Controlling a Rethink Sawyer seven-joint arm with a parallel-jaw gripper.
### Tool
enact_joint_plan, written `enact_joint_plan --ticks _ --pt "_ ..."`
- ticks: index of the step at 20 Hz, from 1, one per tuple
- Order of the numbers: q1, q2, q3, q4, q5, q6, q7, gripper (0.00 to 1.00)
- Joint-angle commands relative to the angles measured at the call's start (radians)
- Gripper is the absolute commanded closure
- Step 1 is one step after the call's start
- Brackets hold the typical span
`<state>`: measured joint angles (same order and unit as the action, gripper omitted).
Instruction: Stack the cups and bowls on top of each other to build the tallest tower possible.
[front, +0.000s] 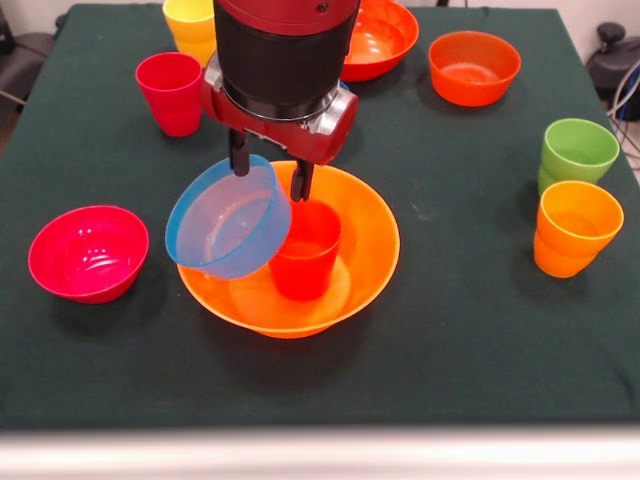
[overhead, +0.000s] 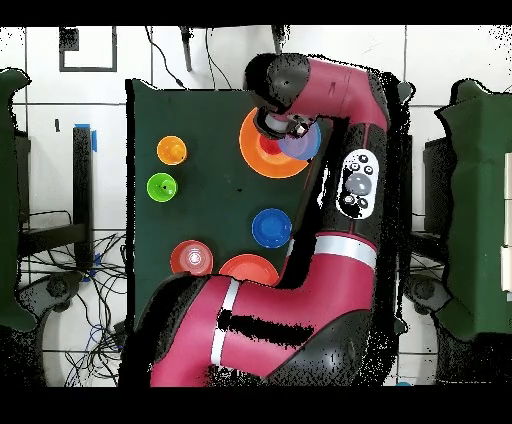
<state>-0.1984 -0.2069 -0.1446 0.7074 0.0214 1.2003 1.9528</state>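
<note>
Light blue bowl (front: 228, 218) is partly tilted — mouth turned up and toward the left, axis nearer upright than horizontal. Gripper (front: 270, 165) is seen open at the light blue bowl's upper rim: one finger (front: 239, 152) inside the rim, the other (front: 301, 180) outside clear of the wall, jaws wide apart, the bowl wall between them. The bowl is below and to the front of the jaws, off to one side of them, its lower edge overlapping the near-left rim of the large orange bowl (front: 370, 250).

The large orange bowl sits upright on the dark green table (front: 470, 330), near the middle toward the front edge. A red-orange cup (front: 305, 250) stands upright inside it, mouth up, long axis vertical; the light blue bowl is just beside the cup's rim — contact cannot be told.

Elsewhere on the table, all upright and mouth up:
- magenta bowl (front: 88, 252) near the left edge
- crimson cup (front: 171, 92) and yellow cup (front: 190, 28) toward the far-left corner, close together
- red-orange bowl (front: 385, 38) at the far edge, partly hidden by the arm (overhead: 345, 95)
- small orange-red bowl (front: 474, 67) just beside it
- green cup (front: 576, 153) and orange cup (front: 575, 227) near the right edge, just beside each other

In the overhead view a dark blue bowl (overhead: 271, 228) is also seen, well apart from the large orange bowl.
</note>
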Motion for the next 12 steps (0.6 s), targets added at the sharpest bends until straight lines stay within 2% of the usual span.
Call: enact_joint_plan --ticks 1,3,4,6,7,10,12 --pt "0.01 -0.005 0.054 0.119 -0.003 -0.106 0.114 0.0" --pt "0.011 0.002 0.054 0.111 -0.003 -0.106 0.116 0.0" --pt "0.003 -0.045 0.047 0.151 0.0 -0.099 0.099 0.0" --pt "0.001 -0.008 0.052 0.129 -0.003 -0.117 0.101 0.0" --pt "0.009 0.026 0.055 0.078 -0.004 -0.101 0.111 0.0" --pt "0.011 0.019 0.056 0.106 -0.003 -0.124 0.112 0.0" --pt "0.008 0.032 0.056 0.079 -0.002 -0.112 0.11 0.0"
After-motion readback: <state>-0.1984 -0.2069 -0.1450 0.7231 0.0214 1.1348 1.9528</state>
